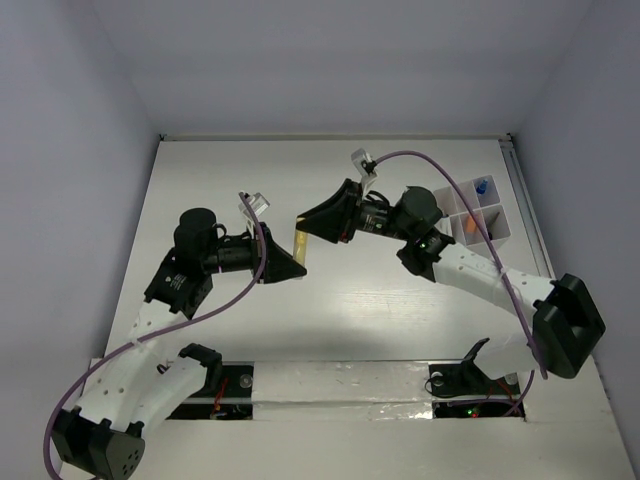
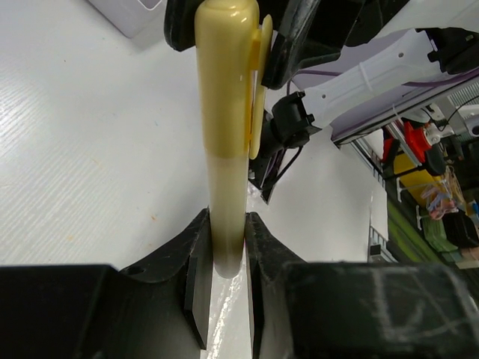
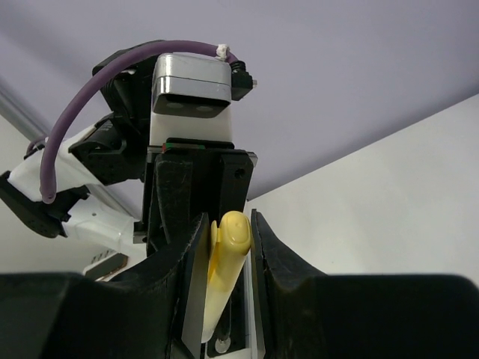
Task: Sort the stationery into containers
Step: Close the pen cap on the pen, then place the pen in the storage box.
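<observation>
Because the left gripper point(image 2: 227, 224) and right gripper point(image 3: 228, 224), both clamped on the cream stick point(image 1: 299, 243), hold it up off the table, we see bare table point(image 1: 220, 170) beyond.

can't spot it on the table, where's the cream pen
In the top view the cream pen is mid-table, gripped by the left gripper and right gripper together.

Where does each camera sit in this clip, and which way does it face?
Top external: above and behind the robot, looking down on the table; left arm, right arm, left hand and right hand show.
Left wrist: on the left arm, facing along its own fingers toward the right hand.
Right wrist: on the right arm, facing along its own fingers toward the left hand.
Shared: all three show the cream stick, gripped by both hands.
</observation>
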Action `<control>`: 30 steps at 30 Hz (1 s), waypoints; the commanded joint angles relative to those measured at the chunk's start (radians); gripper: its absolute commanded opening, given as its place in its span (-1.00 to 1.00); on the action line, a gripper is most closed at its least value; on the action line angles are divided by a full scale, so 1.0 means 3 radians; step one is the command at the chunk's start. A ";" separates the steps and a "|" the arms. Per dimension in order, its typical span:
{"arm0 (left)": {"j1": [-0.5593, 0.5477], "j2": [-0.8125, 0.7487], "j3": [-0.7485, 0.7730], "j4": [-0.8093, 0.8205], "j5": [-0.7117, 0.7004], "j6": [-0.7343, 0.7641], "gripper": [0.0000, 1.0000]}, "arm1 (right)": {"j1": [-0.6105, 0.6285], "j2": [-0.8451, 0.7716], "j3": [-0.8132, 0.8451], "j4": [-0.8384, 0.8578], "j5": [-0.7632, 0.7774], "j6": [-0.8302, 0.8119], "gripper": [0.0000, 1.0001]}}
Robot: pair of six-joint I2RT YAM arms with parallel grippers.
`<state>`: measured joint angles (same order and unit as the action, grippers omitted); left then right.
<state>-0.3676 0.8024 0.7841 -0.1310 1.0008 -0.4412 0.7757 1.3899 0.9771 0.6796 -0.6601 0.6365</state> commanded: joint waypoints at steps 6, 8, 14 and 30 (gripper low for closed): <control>0.0121 -0.0098 0.0341 0.1209 -0.0744 0.0095 -1.00 | 0.0165 0.0301 -0.0215 -0.0358 -0.1163 0.0389 -1.00; 0.0121 -0.0057 0.0367 0.1239 -0.0728 0.0060 -0.97 | 0.0165 0.0312 -0.0271 -0.0287 -0.1134 0.0425 -1.00; 0.0121 0.0005 0.0260 0.1322 -0.0749 -0.0012 -0.04 | -0.0029 0.0209 -0.0332 0.0203 -0.0929 0.0731 -1.00; 0.0121 -0.0425 0.0173 0.0534 -0.1096 0.0448 0.98 | -0.1311 0.0001 -0.0720 0.0753 -0.0357 0.1264 -1.00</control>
<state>-0.3340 0.6941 0.8200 0.0414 0.7036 -0.3546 0.4675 1.4746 0.8165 0.9401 -0.8398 1.0573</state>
